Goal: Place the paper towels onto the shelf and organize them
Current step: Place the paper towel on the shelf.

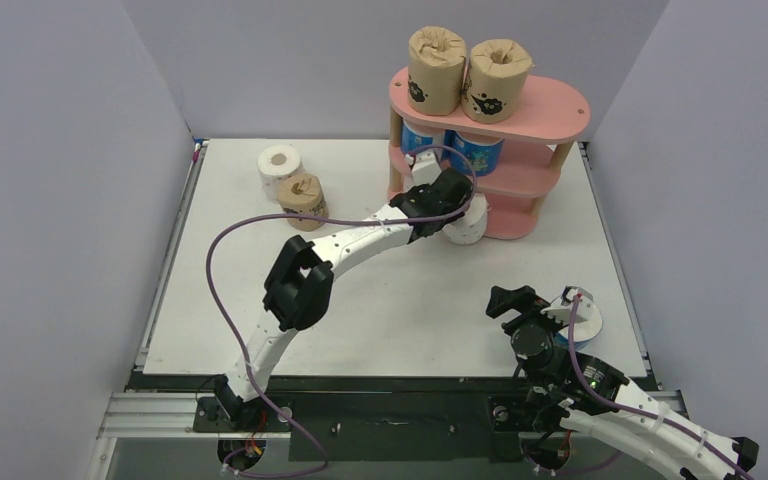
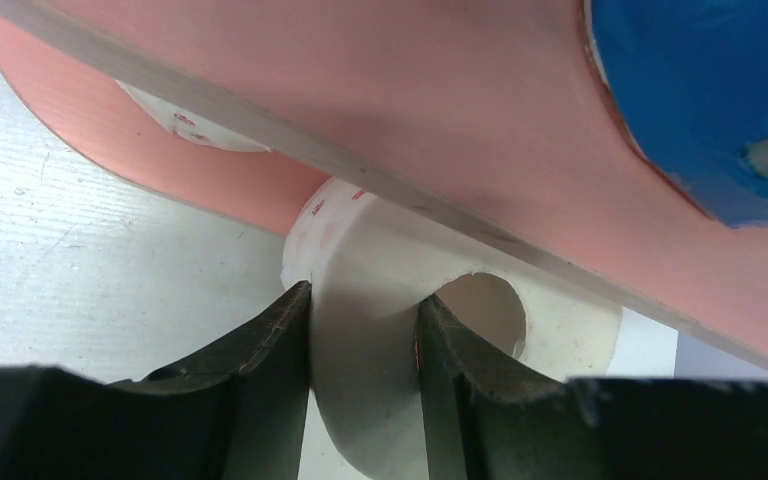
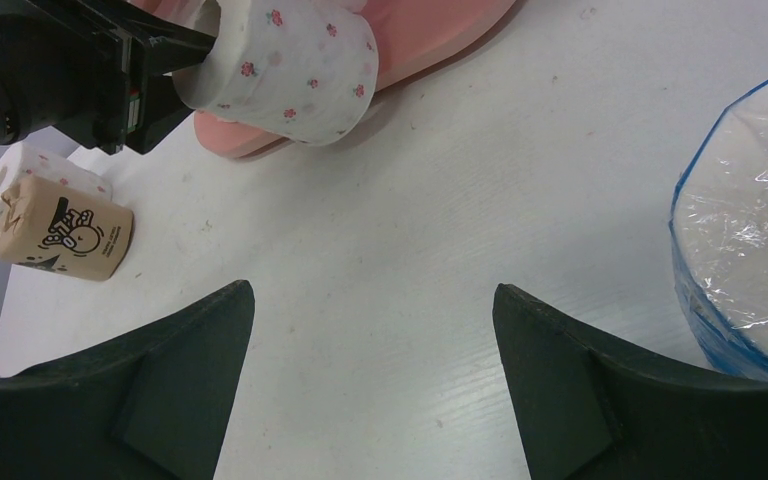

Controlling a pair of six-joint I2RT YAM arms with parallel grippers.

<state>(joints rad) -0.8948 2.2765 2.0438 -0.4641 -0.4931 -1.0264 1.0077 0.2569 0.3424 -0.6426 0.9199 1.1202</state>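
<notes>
The pink shelf point(image 1: 550, 105) stands at the back right of the table. Two brown rolls point(image 1: 438, 68) stand on its top board and two blue rolls point(image 1: 475, 152) on the middle board. My left gripper point(image 1: 457, 215) is shut on a white pink-dotted roll point(image 1: 470, 225) at the front of the bottom board. In the left wrist view, my gripper point(image 2: 360, 300) pinches the roll's wall point(image 2: 365, 380), one finger inside its core. It also shows in the right wrist view point(image 3: 295, 70). My right gripper point(image 3: 372, 290) is open and empty above the table.
A white roll point(image 1: 280, 162) and a brown roll point(image 1: 302, 200) stand on the table at the back left. A blue-wrapped roll point(image 1: 582, 318) lies just right of my right gripper point(image 1: 510, 298). Another white roll point(image 2: 195, 125) sits under the middle board.
</notes>
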